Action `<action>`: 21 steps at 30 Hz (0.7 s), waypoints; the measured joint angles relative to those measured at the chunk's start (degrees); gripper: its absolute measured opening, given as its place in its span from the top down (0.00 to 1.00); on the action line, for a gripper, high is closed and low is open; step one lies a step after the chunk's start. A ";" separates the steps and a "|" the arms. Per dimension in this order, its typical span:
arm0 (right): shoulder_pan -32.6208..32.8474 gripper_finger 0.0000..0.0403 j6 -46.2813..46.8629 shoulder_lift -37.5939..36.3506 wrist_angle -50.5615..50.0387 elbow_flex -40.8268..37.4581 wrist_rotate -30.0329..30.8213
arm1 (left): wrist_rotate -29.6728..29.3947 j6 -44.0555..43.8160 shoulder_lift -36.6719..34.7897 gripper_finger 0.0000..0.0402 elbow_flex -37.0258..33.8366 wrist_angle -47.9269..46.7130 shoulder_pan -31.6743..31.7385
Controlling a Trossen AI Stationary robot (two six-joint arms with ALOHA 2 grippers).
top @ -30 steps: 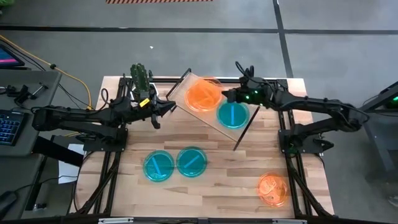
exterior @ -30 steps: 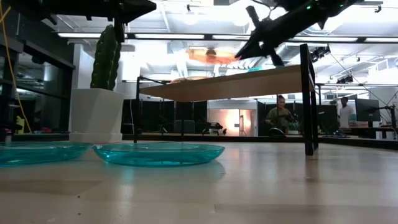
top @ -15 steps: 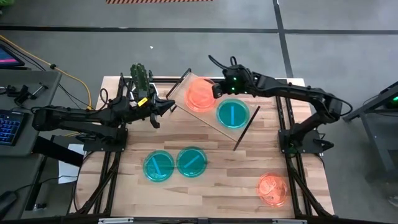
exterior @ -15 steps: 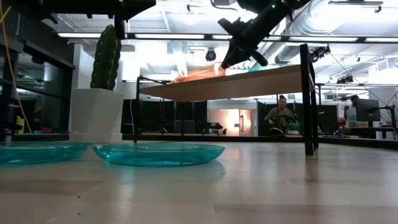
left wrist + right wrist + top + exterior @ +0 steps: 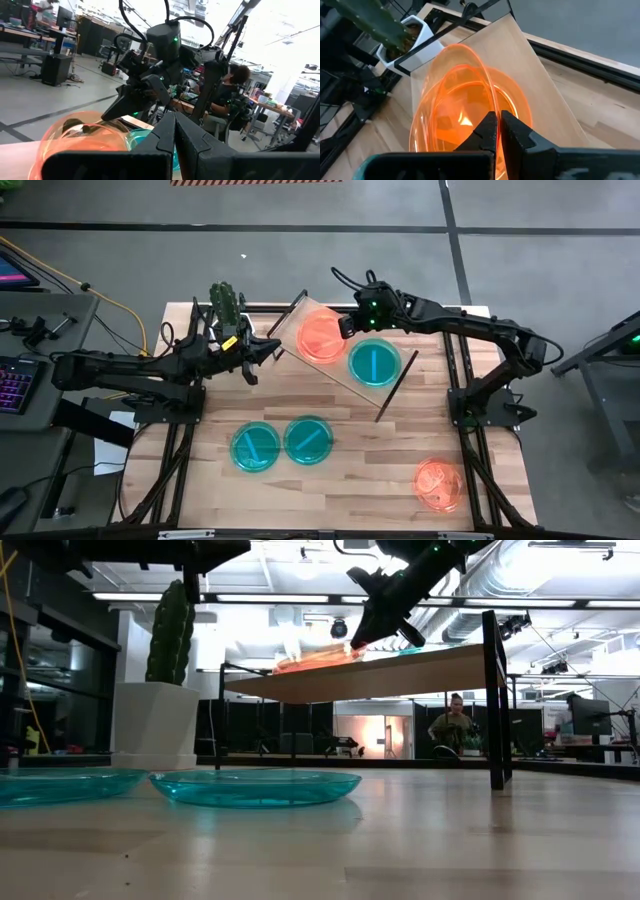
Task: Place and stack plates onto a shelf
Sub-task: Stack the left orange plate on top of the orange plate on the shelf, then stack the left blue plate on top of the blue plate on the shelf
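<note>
The shelf (image 5: 340, 366) stands slantwise at the table's far middle. On it lie a teal plate (image 5: 374, 363) and an orange plate (image 5: 519, 105). My right gripper (image 5: 346, 327) is over the shelf, shut on a second orange plate (image 5: 322, 333), which is tilted above the first one. Two more teal plates (image 5: 254, 447) (image 5: 309, 440) rest flat on the table's near left, and another orange plate (image 5: 439, 483) lies at the near right. My left gripper (image 5: 274, 350) is shut, hovering just left of the shelf, touching nothing. My right gripper pinches the upper orange plate by its rim (image 5: 489, 106) on the side toward the table's right, between the two fingers. The fingers slant down from the right. The plate (image 5: 315, 658) is tilted, its held side raised and its opposite edge down over the lower orange plate.
A cactus in a white pot (image 5: 226, 302) stands at the table's far left corner, close to my left arm. The shelf's black wire legs (image 5: 494, 700) reach down to the table. Bare wood lies between the teal plates and the orange plate at the near right. People sit far behind.
My right gripper has moved toward the table's left along the shelf and come down, still shut on the orange plate. The plate, held clear above the shelf a second ago, now tips down over the other orange plate.
</note>
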 joint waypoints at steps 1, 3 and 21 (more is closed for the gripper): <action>0.00 1.00 0.22 0.00 -0.07 0.00 -0.05 | -0.02 0.00 0.00 1.00 0.00 -0.01 0.00; 0.00 1.00 0.23 0.00 0.01 0.00 -0.05 | 0.00 -0.01 0.00 1.00 0.00 0.00 0.00; -0.17 0.54 -2.23 -0.24 1.77 -0.02 -3.06 | -0.22 0.44 0.00 1.00 0.00 -0.02 0.00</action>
